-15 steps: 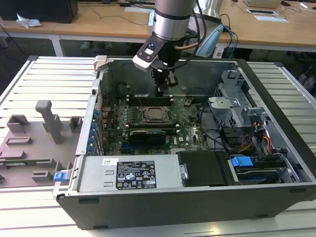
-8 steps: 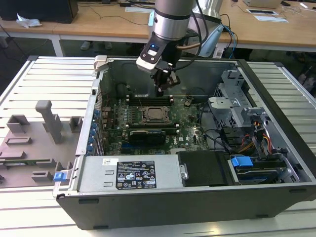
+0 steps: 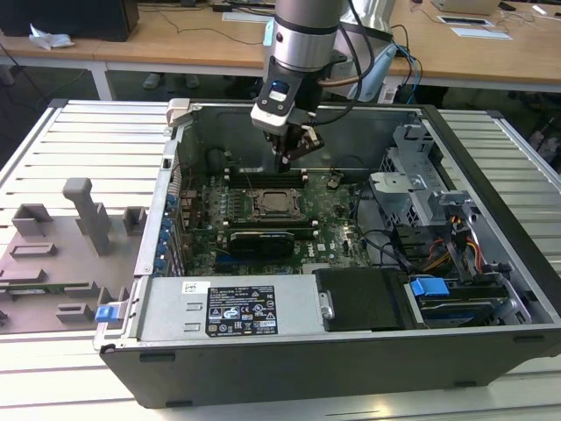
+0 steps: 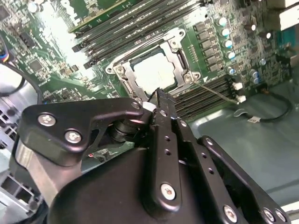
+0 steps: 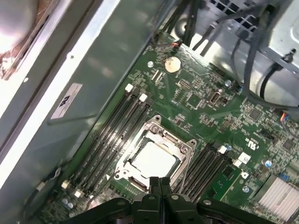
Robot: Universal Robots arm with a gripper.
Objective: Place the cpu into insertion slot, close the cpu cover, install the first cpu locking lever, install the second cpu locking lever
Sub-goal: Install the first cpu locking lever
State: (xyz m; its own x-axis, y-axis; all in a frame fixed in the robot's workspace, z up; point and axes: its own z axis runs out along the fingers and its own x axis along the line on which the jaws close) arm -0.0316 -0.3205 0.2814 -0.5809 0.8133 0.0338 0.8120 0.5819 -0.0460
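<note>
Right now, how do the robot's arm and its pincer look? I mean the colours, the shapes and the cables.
The arm is a round silver-grey tube with a black ring near the wrist. A small pale box with a blue mark sits on it, and dark cables loop beside it. The pincer is matte black, made of flat linked bars with silver screws, and narrows to a slim tip.

The cpu (image 4: 153, 74) sits framed by the silver cpu cover (image 4: 174, 37); the fingers (image 4: 163, 106), pressed together, hang at one edge.
</note>
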